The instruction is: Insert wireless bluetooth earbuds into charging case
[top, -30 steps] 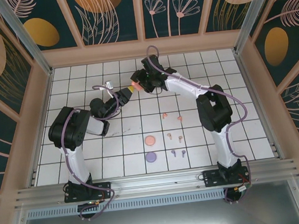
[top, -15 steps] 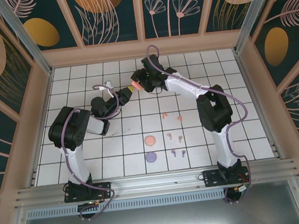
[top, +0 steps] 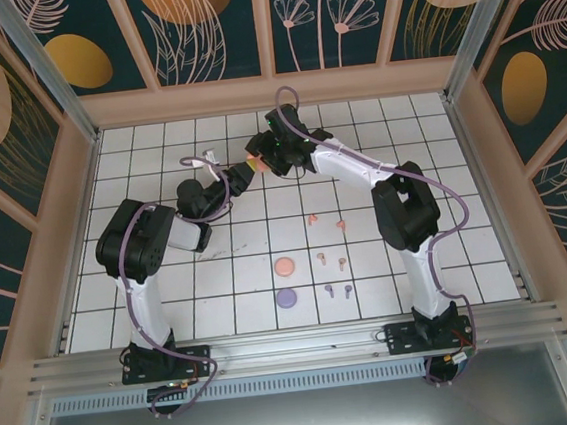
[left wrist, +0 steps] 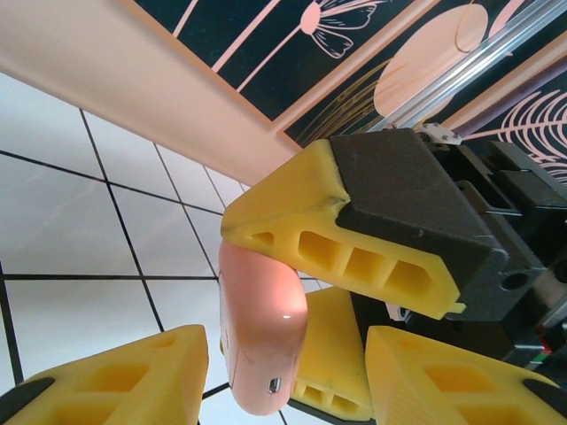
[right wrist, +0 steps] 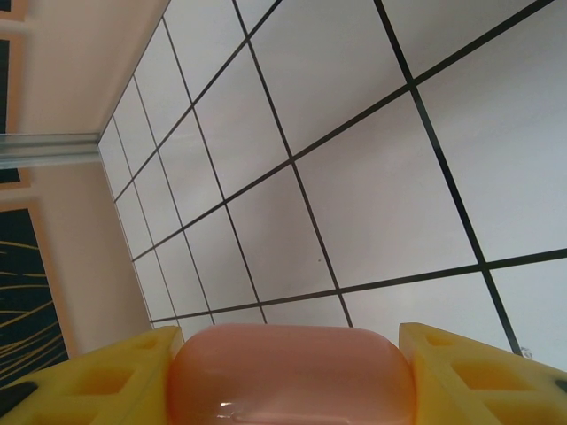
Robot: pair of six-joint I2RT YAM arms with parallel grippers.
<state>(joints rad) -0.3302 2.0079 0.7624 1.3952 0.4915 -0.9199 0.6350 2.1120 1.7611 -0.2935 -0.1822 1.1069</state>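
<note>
A coral-pink charging case (right wrist: 292, 376) is clamped between the yellow fingers of my right gripper (right wrist: 289, 347), which holds it above the far middle of the table (top: 255, 162). My left gripper (top: 239, 177) has come up against it from the left. In the left wrist view the case (left wrist: 261, 332) hangs between my left gripper's (left wrist: 285, 359) own fingers; bare floor shows between the case and the left finger (left wrist: 115, 381), so the jaws stand open. Earbuds lie on the tiles in pairs: coral-red (top: 311, 219), tan (top: 321, 258) and purple (top: 328, 290).
A peach round case (top: 285, 267) and a purple round case (top: 287, 298) lie on the white tiled table (top: 170, 284), left of the buds. A wooden wall (top: 272, 91) borders the far edge close behind both grippers.
My left gripper has moved a little farther and closer to the held case, and its jaws have narrowed slightly. The right arm and case have stayed put.
</note>
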